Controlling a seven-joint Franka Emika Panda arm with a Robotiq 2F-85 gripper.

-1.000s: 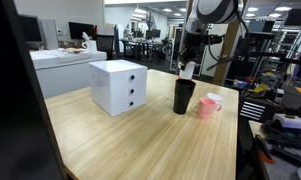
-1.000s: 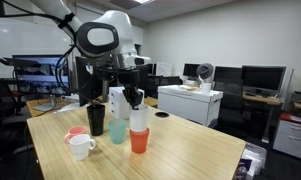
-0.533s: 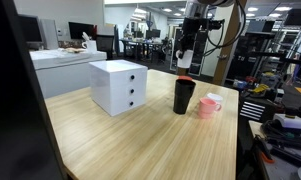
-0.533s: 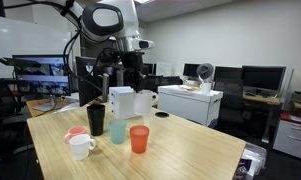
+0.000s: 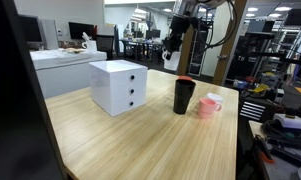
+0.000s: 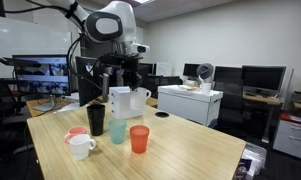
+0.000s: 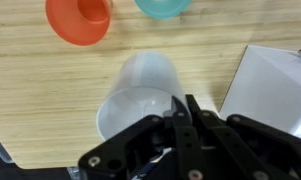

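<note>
gripper jaws closed on rim of clear cup, cup held in air, tilted, above bare table, teal cup just beside orange cup, white drawer box behind orange cup

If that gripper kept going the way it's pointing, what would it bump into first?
Probably the bare wooden table. In the wrist view the gripper, shut on a white cup, aims at the wood; the orange cup and teal cup sit aside.
</note>
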